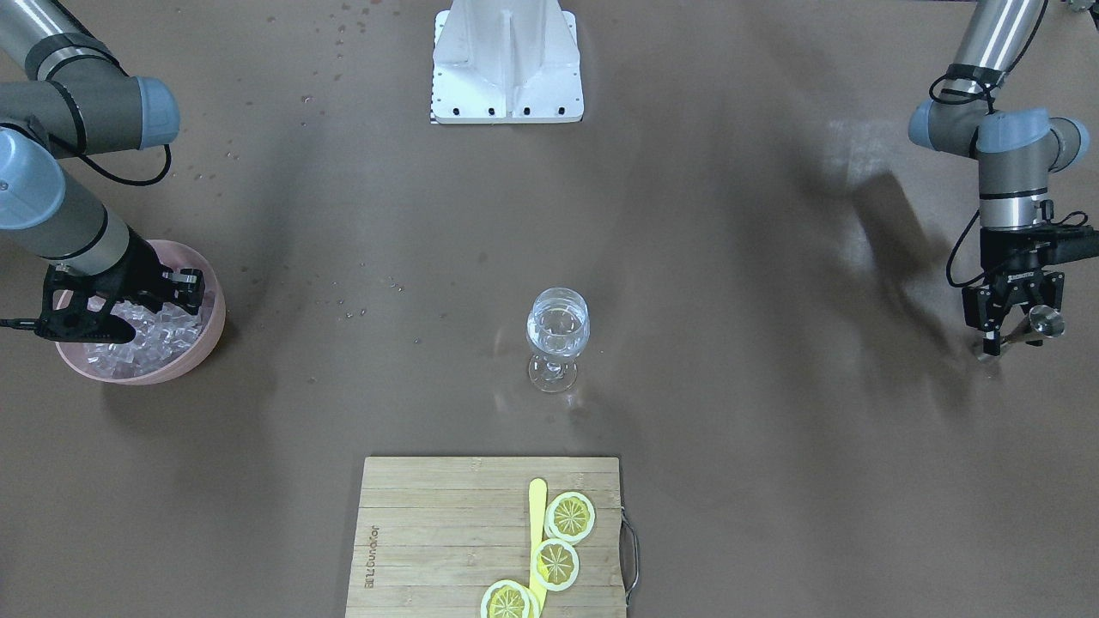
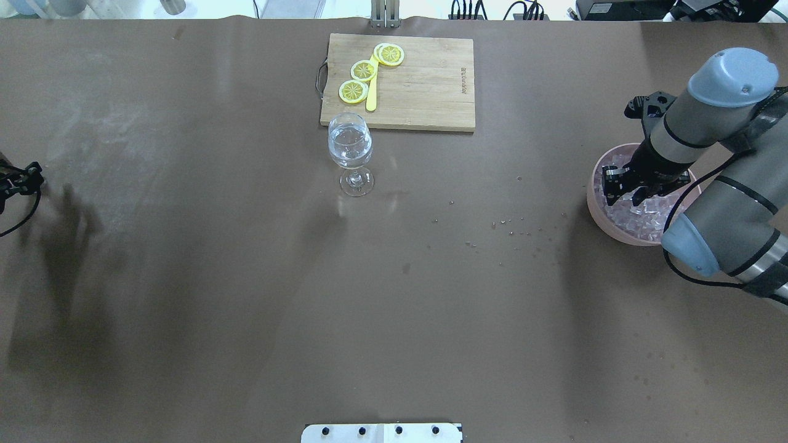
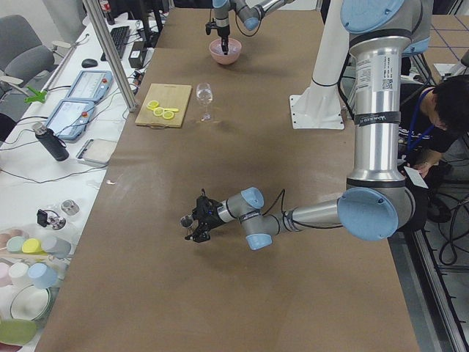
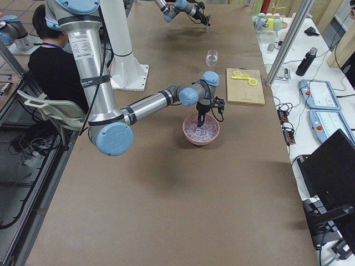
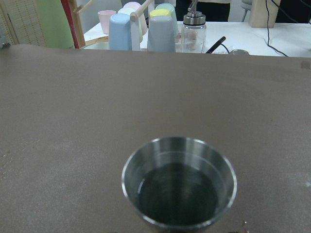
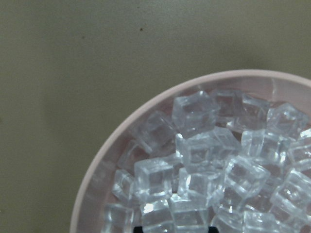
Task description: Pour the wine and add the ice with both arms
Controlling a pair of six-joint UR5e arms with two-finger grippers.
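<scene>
Ice [image 6: 204, 155] fills the right wrist view, heaped in a pink bowl [image 1: 206, 335] at one end of the counter [image 1: 730, 386]. The right tool [image 1: 129, 311] sits down among the cubes with its tips buried, so it cannot be told whether it is spread or closed on a cube. The left tool [image 1: 1017, 330], well apart at the other end, is still closing on a small metal cup [image 5: 179, 184] with a little liquid in the bottom. The wine glass [image 1: 558, 330] stands upright between the two arms, appears to hold clear liquid, and is just beside a wooden board [image 1: 429, 532] carrying lemon slices [image 1: 570, 515].

Assessed risks:
- The cubes are slick and faceted, so a shallow pinch could lose one on the long carry to the glass.
- Pressing further into the heap could shove or tip the bowl.
- A cube released from too high would likely splash.
- A low approach could clip the tall stemmed glass and topple it.
- Tilting the cup during any retreat would spill what remains in it.
</scene>
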